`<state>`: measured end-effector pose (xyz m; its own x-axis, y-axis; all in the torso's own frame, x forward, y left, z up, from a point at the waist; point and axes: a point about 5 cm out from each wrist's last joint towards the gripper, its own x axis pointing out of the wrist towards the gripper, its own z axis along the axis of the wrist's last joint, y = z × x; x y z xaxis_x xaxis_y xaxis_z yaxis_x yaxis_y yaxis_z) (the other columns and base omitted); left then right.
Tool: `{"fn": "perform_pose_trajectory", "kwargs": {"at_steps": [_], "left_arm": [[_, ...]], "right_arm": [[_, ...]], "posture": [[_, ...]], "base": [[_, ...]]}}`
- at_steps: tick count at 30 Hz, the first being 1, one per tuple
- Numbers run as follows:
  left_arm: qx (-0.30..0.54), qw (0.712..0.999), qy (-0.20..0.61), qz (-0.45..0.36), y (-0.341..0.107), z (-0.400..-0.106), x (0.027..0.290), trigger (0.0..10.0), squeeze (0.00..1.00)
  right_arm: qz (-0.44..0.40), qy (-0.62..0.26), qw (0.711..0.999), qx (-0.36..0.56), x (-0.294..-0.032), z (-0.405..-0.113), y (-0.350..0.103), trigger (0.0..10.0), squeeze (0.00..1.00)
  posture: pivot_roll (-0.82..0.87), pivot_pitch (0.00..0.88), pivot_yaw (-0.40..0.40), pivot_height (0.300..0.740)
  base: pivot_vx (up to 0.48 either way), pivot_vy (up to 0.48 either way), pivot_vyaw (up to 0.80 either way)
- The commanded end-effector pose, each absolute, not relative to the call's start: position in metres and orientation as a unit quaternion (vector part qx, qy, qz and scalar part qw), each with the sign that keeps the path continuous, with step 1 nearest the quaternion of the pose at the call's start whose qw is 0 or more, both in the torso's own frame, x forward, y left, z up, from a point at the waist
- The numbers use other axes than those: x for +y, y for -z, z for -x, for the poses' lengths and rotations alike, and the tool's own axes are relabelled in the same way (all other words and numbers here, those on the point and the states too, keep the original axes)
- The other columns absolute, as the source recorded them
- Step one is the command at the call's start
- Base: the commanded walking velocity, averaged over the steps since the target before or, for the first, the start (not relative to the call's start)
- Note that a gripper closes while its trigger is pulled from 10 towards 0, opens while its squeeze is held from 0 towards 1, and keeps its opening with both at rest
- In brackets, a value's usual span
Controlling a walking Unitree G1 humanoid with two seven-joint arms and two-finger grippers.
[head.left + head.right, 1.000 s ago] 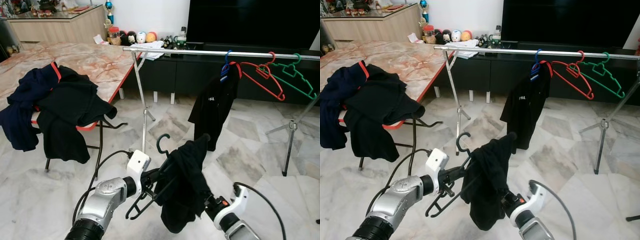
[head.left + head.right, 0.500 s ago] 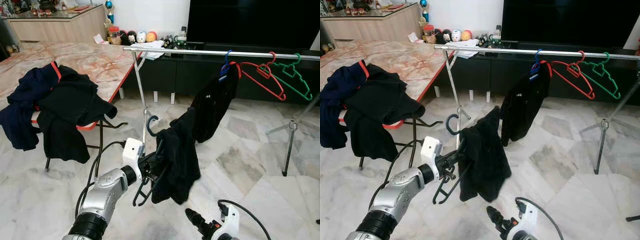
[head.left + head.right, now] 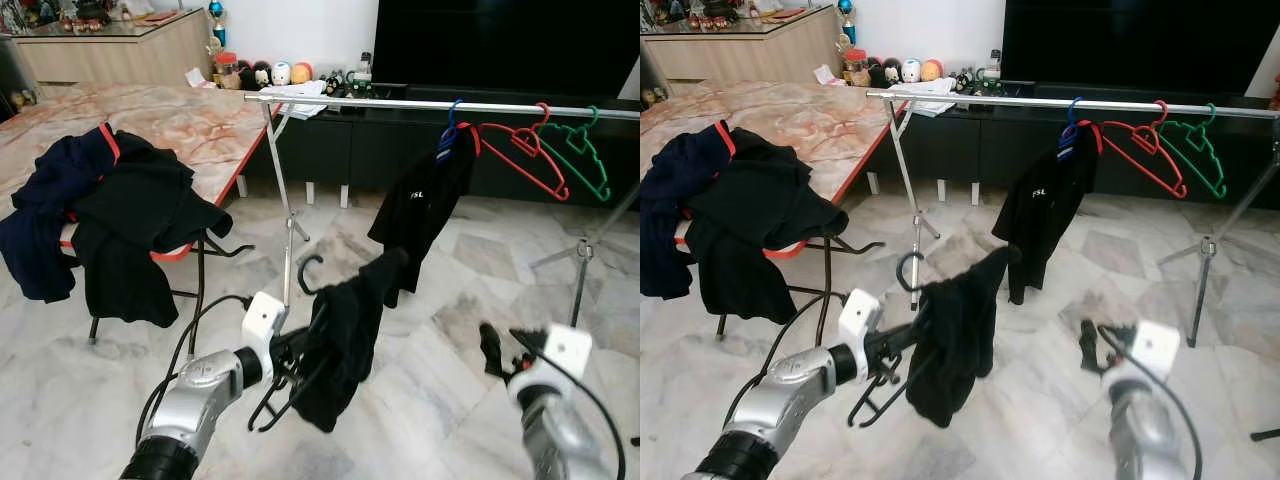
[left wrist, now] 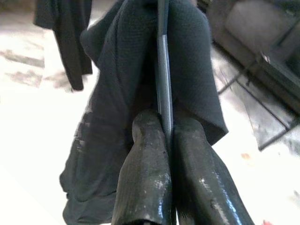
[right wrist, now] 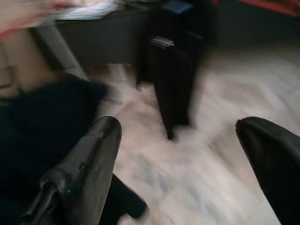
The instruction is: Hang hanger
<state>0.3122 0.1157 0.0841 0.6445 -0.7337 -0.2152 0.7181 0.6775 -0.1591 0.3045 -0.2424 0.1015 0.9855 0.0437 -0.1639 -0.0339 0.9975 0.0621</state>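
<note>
Hanger (image 3: 300, 345) with a black shirt (image 3: 345, 345) draped on it is pinched tight in my left gripper (image 4: 165, 136), low and well short of the rack's rail (image 3: 400, 103). Right gripper (image 5: 180, 154) hangs wide open, empty. My worry: the shirt slides off as I lift, since it's bunched unevenly. The right wrist view is blurry, and I think the shirt hides most of the hanger.

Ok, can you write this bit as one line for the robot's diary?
left gripper: shut on black hanger with dark garment | right gripper: open | rail: ahead
</note>
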Motion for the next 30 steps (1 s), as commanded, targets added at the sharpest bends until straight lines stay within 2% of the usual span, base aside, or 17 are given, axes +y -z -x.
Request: {"fn": "perform_pose_trajectory", "kwargs": {"at_steps": [1, 2, 3, 4, 5, 6, 11, 13, 19, 22, 25, 27, 30], "left_arm": [[0.125, 0.897, 0.424, 0.002, -0.088, -0.310, 0.117, 10.0, 0.00], [0.125, 0.897, 0.424, 0.002, -0.088, -0.310, 0.117, 10.0, 0.00], [0.127, 0.891, 0.435, -0.006, -0.087, -0.308, 0.118, 10.0, 0.00], [0.130, 0.887, 0.443, -0.012, -0.086, -0.306, 0.118, 10.0, 0.00], [0.134, 0.879, 0.456, -0.033, -0.083, -0.303, 0.120, 10.0, 0.00], [0.135, 0.876, 0.461, -0.044, -0.082, -0.301, 0.121, 10.0, 0.00], [0.134, 0.869, 0.473, -0.057, -0.082, -0.299, 0.123, 10.0, 0.00], [0.130, 0.859, 0.491, -0.058, -0.084, -0.297, 0.120, 10.0, 0.00], [0.126, 0.839, 0.525, -0.073, -0.087, -0.293, 0.113, 10.0, 0.00], [0.125, 0.830, 0.537, -0.082, -0.089, -0.292, 0.112, 10.0, 0.00], [0.127, 0.816, 0.556, -0.091, -0.091, -0.289, 0.111, 10.0, 0.00], [0.138, 0.794, 0.583, -0.097, -0.089, -0.282, 0.111, 10.0, 0.00], [0.145, 0.786, 0.590, -0.112, -0.086, -0.280, 0.112, 10.0, 0.00]], "right_arm": [[0.013, -0.153, 0.986, 0.062, -0.222, -0.310, -0.115, 10.0, 0.00], [0.013, -0.153, 0.986, 0.062, -0.222, -0.310, -0.115, 10.0, 0.00], [0.029, -0.225, 0.971, 0.075, -0.218, -0.308, -0.118, 10.0, 0.00], [0.056, -0.258, 0.961, 0.078, -0.217, -0.306, -0.119, 10.0, 0.00], [0.097, -0.337, 0.932, 0.092, -0.216, -0.300, -0.121, 10.0, 0.00], [0.123, -0.380, 0.911, 0.101, -0.215, -0.297, -0.122, 10.0, 0.00], [0.174, -0.481, 0.848, 0.141, -0.217, -0.290, -0.123, 10.0, 0.00], [0.199, -0.541, 0.800, 0.169, -0.218, -0.286, -0.120, 10.0, 0.00], [0.228, -0.556, 0.776, 0.193, -0.218, -0.293, -0.114, 10.0, 0.00], [0.217, -0.564, 0.773, 0.191, -0.217, -0.296, -0.116, 10.0, 0.00], [0.210, -0.578, 0.765, 0.192, -0.219, -0.298, -0.118, 10.0, 0.00], [0.218, -0.585, 0.756, 0.196, -0.221, -0.300, -0.119, 10.0, 0.00], [0.220, -0.597, 0.746, 0.195, -0.221, -0.300, -0.121, 10.0, 0.00]], "posture": [[-0.03, 0.045, 0.018, 0.740], [-0.03, 0.045, 0.018, 0.740], [-0.03, 0.046, 0.016, 0.740], [-0.03, 0.046, 0.016, 0.740], [-0.03, 0.046, 0.014, 0.740], [-0.03, 0.046, 0.014, 0.740], [-0.03, 0.045, 0.011, 0.740], [-0.03, 0.045, 0.009, 0.740], [-0.02, 0.042, 0.005, 0.740], [-0.02, 0.041, 0.004, 0.740], [-0.02, 0.041, 0.005, 0.740], [-0.02, 0.043, 0.005, 0.740], [-0.02, 0.043, 0.005, 0.740]], "base": [[0.000, 0.000, 0.00], [0.000, 0.000, 0.00], [0.000, 0.000, 0.00], [0.000, 0.000, 0.00], [0.000, 0.000, 0.00], [0.000, 0.000, 0.00], [0.000, 0.000, 0.00], [0.000, 0.000, 0.00], [0.000, 0.000, 0.00], [0.000, 0.000, 0.00], [0.000, 0.000, 0.00], [0.000, 0.000, 0.00], [0.000, 0.000, 0.00]]}}
